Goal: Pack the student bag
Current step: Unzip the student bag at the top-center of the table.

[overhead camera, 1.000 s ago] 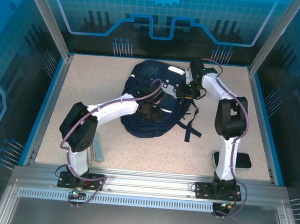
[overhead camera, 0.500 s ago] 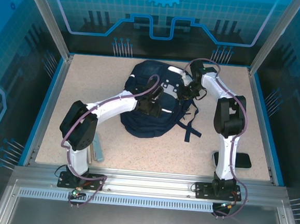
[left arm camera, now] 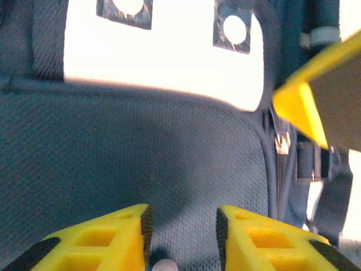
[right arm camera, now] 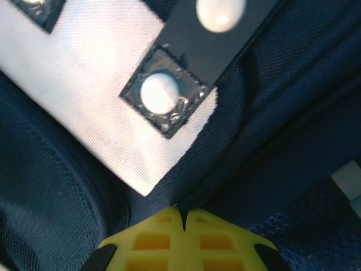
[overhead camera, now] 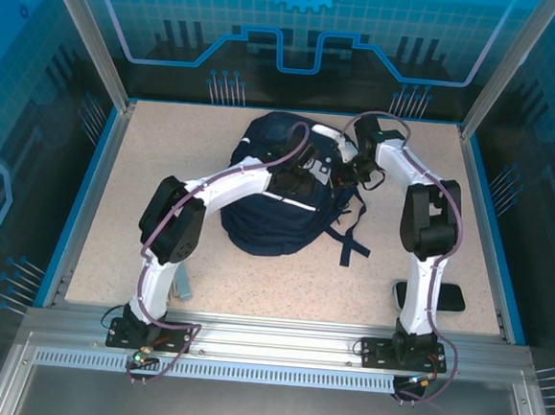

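- Step in hand, by judgement: opening up the student bag [overhead camera: 267,216]. It lies flat at mid-table, slightly towards the far side, and both arms reach onto its far half.
- The left gripper [left arm camera: 183,221] hovers just above the bag's mesh panel. Its yellow fingers stand parted with a narrow gap and nothing is visibly caught between them.
- The right gripper [right arm camera: 183,217] sits just beyond, at the far right of the bag beside the white patch [right arm camera: 84,84]. Its fingers are pressed together, with the tips at a fabric seam. Whether a fold is pinched cannot be told.
- No opening or packed contents are visible.
- The next move, by judgement, calls for a sure hold on a zip pull or flap. One arm should steady the soft fabric while the other draws, since the cloth will slide and bunch.
- The table [overhead camera: 146,168] is a speckled beige board with a blue rim.
- A grey object [overhead camera: 184,282] lies at the near left by the left arm's base, and a dark flat object [overhead camera: 443,297] lies at the near right. Both are well apart from the bag.
- A loose strap [overhead camera: 352,237] trails off the bag to the near right.
- Blue translucent panels [overhead camera: 301,27] enclose the far side and both flanks.
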Available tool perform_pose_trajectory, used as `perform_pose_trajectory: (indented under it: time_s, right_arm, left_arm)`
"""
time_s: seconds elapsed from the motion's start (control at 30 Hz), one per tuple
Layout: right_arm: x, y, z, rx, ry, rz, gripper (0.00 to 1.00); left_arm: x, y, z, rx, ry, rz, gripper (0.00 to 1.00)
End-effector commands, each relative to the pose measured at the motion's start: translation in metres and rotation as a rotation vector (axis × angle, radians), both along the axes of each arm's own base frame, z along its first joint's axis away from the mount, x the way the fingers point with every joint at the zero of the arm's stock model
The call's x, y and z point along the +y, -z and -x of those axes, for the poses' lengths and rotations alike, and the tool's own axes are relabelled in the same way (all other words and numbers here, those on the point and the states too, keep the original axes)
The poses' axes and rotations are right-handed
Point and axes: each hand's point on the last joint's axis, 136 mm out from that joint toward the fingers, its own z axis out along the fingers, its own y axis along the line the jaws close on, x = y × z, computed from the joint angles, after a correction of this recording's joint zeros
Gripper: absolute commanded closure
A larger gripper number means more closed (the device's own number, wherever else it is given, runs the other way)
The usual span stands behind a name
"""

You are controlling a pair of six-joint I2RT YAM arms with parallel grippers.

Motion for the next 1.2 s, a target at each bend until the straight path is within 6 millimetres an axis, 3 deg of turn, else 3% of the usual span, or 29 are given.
perform_pose_trajectory:
  time_s: [0.0,0.2,0.33,0.5,0.67,0.8,0.87,0.97,1.17]
  right_arm:
    - [0.017,-0.023,0.03,0.007,-0.075,-0.125,1.0]
    - [0.041,-0.043,0.063,-0.013,-0.108,-0.279,1.0]
    - [0.05,-0.047,0.08,-0.018,-0.114,-0.338,1.0]
    - [0.053,-0.04,0.088,0.014,-0.106,-0.35,1.0]
    - [0.02,-0.031,0.067,0.005,0.068,-0.201,1.0]
    - [-0.002,-0.035,0.052,-0.036,0.167,-0.107,0.75]
    - [-0.003,-0.036,0.048,-0.047,0.175,-0.097,0.62]
    - [-0.001,-0.027,0.044,-0.028,0.157,-0.077,0.53]
    - [0.012,-0.015,0.035,0.004,0.098,-0.079,0.54]
  left_arm:
    - [0.013,0.021,-0.02,0.011,-0.083,-0.053,0.67]
    - [0.022,0.054,-0.021,0.1,-0.135,-0.097,0.72]
    - [0.027,0.062,-0.019,0.14,-0.168,-0.08,0.74]
    - [0.023,0.062,-0.017,0.161,-0.149,-0.05,0.74]
    - [0.016,0.054,-0.014,0.172,-0.12,-0.015,0.73]
    - [0.014,0.046,-0.012,0.167,-0.092,-0.005,0.71]
    - [0.015,0.048,-0.012,0.171,-0.091,-0.009,0.72]
    - [0.014,0.051,-0.011,0.179,-0.088,-0.009,0.72]
    - [0.015,0.053,-0.01,0.186,-0.088,-0.013,0.72]
